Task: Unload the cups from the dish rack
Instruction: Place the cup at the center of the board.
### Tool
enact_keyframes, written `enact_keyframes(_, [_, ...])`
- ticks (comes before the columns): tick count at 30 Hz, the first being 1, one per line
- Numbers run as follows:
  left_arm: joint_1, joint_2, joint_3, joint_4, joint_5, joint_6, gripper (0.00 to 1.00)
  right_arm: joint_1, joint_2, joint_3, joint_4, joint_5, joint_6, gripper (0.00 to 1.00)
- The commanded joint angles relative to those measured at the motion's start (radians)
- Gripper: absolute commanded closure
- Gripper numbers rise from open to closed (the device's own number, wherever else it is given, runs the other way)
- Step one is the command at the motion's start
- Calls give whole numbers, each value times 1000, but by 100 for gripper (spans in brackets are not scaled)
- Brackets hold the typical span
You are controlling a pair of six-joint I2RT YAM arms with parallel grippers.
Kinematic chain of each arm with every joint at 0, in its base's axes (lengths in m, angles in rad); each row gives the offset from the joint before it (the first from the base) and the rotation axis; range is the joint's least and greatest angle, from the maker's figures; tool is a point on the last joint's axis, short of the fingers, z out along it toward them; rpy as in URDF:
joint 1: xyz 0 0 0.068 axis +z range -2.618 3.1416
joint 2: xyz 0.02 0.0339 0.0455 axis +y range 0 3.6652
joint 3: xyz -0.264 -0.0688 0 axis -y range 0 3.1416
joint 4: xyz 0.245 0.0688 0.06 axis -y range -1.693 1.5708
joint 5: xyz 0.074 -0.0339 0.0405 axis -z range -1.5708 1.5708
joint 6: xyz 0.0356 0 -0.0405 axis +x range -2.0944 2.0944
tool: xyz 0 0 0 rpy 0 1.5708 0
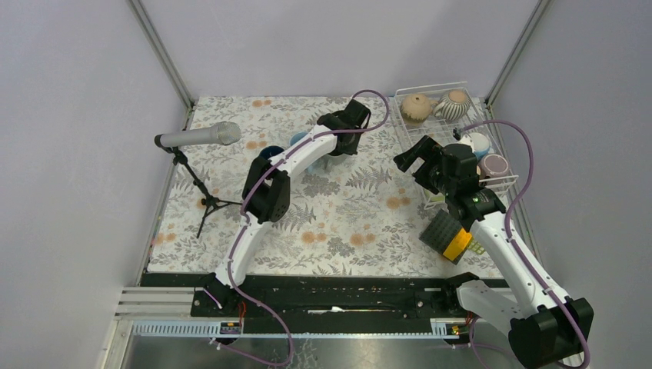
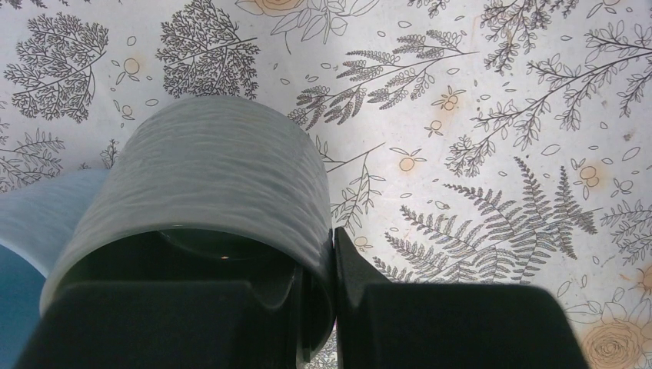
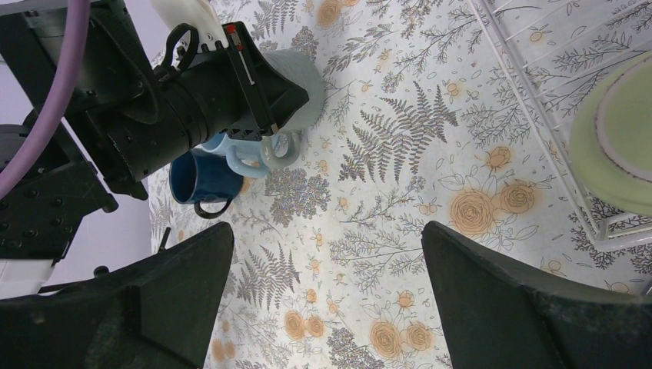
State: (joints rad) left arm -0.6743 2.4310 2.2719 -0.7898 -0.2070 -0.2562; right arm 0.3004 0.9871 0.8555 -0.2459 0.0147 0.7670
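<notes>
My left gripper is shut on the wall of a metallic grey cup, one finger inside the rim and one outside. From the right wrist view, this grey cup is down by the floral cloth beside a light blue cup and a dark blue cup. The white wire dish rack stands at the far right, holding a tan cup, a striped cup, a white cup and a pink cup. A green cup also lies in it. My right gripper hangs open and empty over the cloth, left of the rack.
A microphone on a black tripod stands at the left of the cloth. A black-and-orange square pad lies near the right arm, in front of the rack. Grey walls close in the table on three sides.
</notes>
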Motion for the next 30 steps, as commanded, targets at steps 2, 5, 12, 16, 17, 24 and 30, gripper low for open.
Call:
enact_keyframes(2, [14, -14, 81, 46, -14, 40, 100, 3, -10, 42, 10, 1, -12, 0])
enact_keyframes(5, [20, -10, 78, 49, 11, 36, 100, 3, -6, 43, 10, -1, -12, 0])
enact_keyframes(12, [36, 5, 72, 49, 32, 17, 100, 3, 6, 46, 10, -4, -13, 0])
enact_keyframes(16, [40, 6, 66, 54, 27, 1, 98, 3, 16, 51, 10, -10, -15, 1])
enact_keyframes(17, [40, 6, 62, 58, 26, -3, 97, 3, 21, 52, 10, -13, -15, 0])
enact_keyframes(24, [48, 10, 57, 70, 28, -8, 85, 3, 29, 56, 8, -13, -20, 0])
enact_keyframes(30, [59, 19, 63, 84, 26, -9, 83, 3, 40, 64, 4, -13, -24, 0])
